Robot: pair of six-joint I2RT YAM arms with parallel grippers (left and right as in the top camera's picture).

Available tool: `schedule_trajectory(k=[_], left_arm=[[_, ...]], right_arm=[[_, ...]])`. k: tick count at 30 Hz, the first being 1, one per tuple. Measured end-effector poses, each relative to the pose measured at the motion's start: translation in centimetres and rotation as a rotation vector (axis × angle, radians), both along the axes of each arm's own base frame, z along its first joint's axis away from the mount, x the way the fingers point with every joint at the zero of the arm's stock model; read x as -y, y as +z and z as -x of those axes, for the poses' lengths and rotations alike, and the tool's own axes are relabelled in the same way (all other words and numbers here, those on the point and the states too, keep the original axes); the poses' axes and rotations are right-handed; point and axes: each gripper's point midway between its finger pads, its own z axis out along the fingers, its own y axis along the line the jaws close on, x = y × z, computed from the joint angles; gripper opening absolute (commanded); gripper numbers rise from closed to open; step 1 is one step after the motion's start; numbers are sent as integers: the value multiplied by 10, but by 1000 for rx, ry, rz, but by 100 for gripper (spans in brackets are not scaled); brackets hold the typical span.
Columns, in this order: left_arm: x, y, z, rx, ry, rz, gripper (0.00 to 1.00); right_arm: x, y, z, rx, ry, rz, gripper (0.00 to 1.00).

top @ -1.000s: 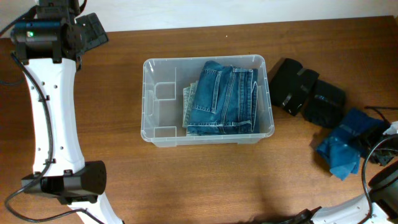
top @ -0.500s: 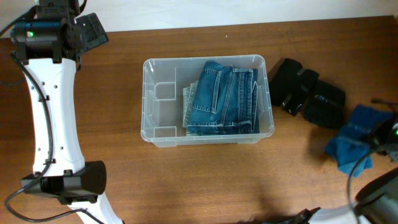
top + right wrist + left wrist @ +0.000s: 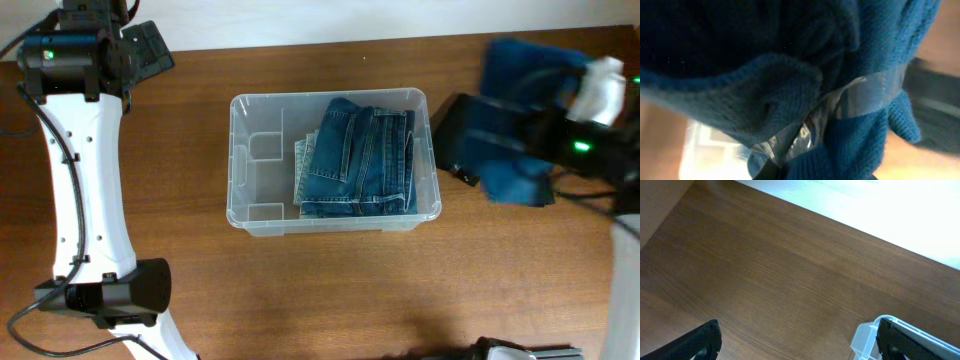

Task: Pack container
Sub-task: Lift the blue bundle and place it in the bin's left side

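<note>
**Overhead: blue knit held to the right of the tub**

Overhead, we see the container (image 3: pixel 236 165) at the middle of the wooden table (image 3: pixel 330 290), long side running left to right. Folded jeans (image 3: pixel 360 160) lie in its right part, on a paler folded cloth (image 3: pixel 299 160) that shows at their left edge. The left part of the tub shows only its clear base.

To the right, a blue knitted garment (image 3: pixel 515 95), blurred, partly covers a pile of black clothes (image 3: pixel 462 135) just beside the tub. It hangs from the right gripper (image 3: pixel 548 132), whose fingers are buried in the cloth, so we take it as clamped on the knit. On the right wrist camera the knit fills the frame, crossed by a shiny grey strip (image 3: pixel 840 107) we cannot identify.

The left gripper (image 3: pixel 797 325) is at the table's far left corner, fingers spread wide and holding nothing. A corner of the tub shows beside its right finger (image 3: pixel 905 340).
</note>
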Motion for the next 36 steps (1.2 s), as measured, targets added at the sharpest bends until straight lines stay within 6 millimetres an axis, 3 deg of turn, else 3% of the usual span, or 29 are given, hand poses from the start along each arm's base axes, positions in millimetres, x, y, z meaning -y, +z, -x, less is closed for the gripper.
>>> schedule_trajectory(k=[3, 4, 7, 10, 14, 18, 23, 28, 36], left_arm=[[0, 0, 0, 0, -1, 0, 99], [0, 0, 0, 0, 0, 0, 99], [0, 0, 0, 0, 0, 0, 99], [0, 0, 0, 0, 0, 0, 99], [0, 0, 0, 0, 0, 0, 99], [0, 0, 0, 0, 0, 0, 99], [0, 0, 0, 0, 0, 0, 99], [0, 0, 0, 0, 0, 0, 99], [0, 0, 0, 0, 0, 0, 99]], right_arm=[[-75, 15, -16, 79, 178, -38, 8], [-92, 18, -19, 94, 215, -49, 8], [-158, 14, -29, 112, 336, -74, 8], [-211, -2, -39, 97, 404, -89, 8], [-262, -46, -54, 13, 427, -95, 8], [-293, -93, -71, -70, 399, -106, 7], [-310, -141, -80, -186, 335, -129, 6], [-322, -164, -77, -260, 295, -149, 6], [-340, -175, -63, -308, 298, -164, 6]])
